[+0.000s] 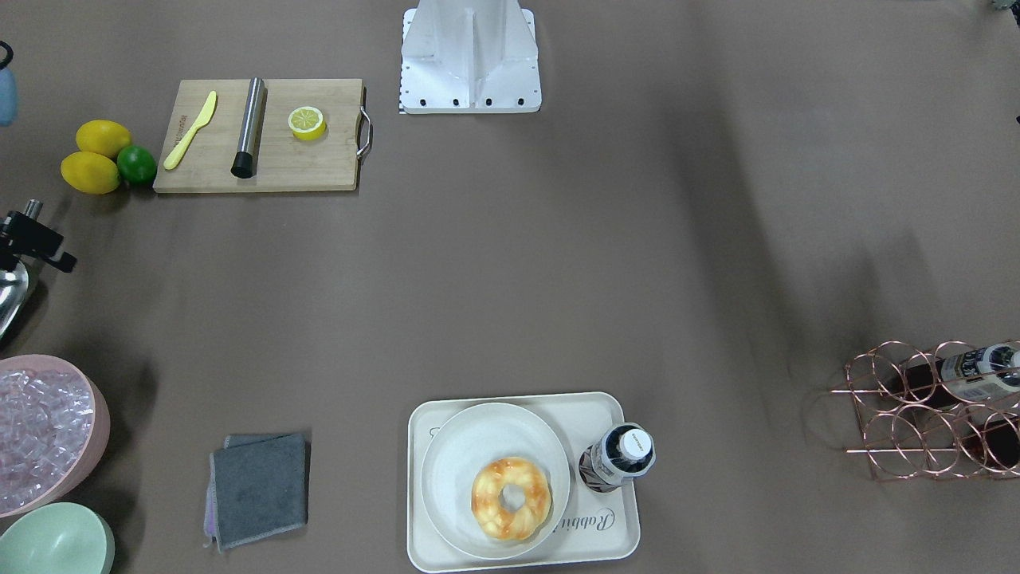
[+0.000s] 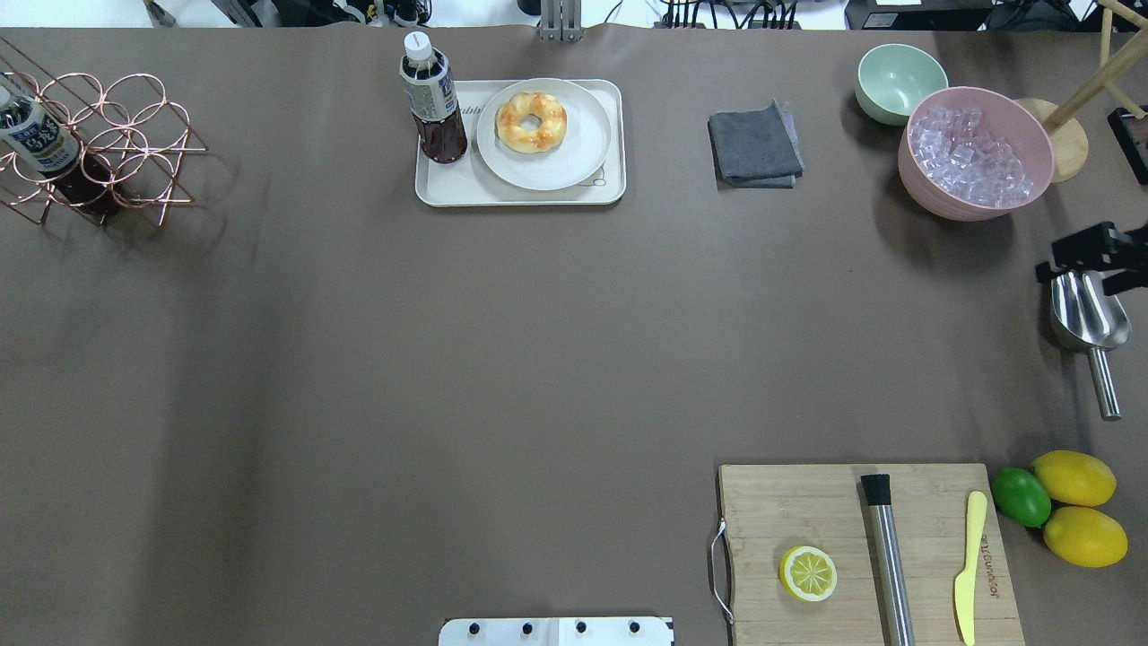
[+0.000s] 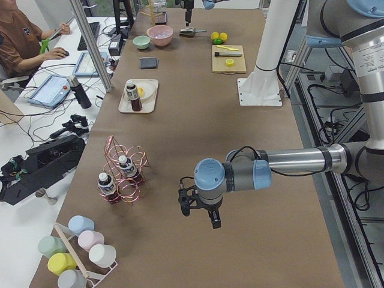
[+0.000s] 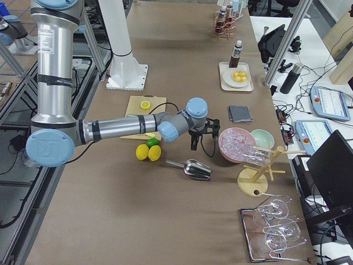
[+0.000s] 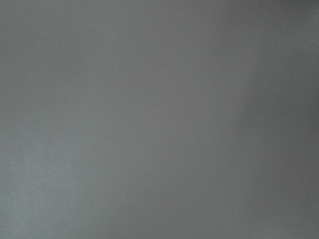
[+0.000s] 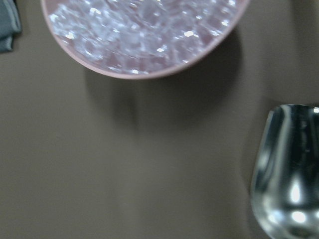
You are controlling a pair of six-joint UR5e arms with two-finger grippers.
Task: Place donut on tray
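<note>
The donut [image 1: 511, 497] is a glossy golden-orange ring and lies on a round off-white plate [image 1: 462, 446]. The plate sits on the cream tray [image 1: 610, 546] at the table's far edge from the robot. The donut [image 2: 532, 120] and the tray [image 2: 430, 190] also show in the overhead view. My right gripper [image 2: 1085, 265] hangs far from the tray, above a metal scoop [image 2: 1088, 312]; its fingers look apart and empty. My left gripper [image 3: 200, 211] shows only in the exterior left view, over bare table, and I cannot tell whether it is open or shut.
A dark drink bottle [image 2: 434, 100] stands on the tray beside the plate. A grey cloth [image 2: 755, 145], a green bowl [image 2: 900, 81] and a pink bowl of ice [image 2: 976, 152] lie to its right. A copper bottle rack [image 2: 90, 148] is at far left. A cutting board [image 2: 861, 547] with half a lemon is near the robot.
</note>
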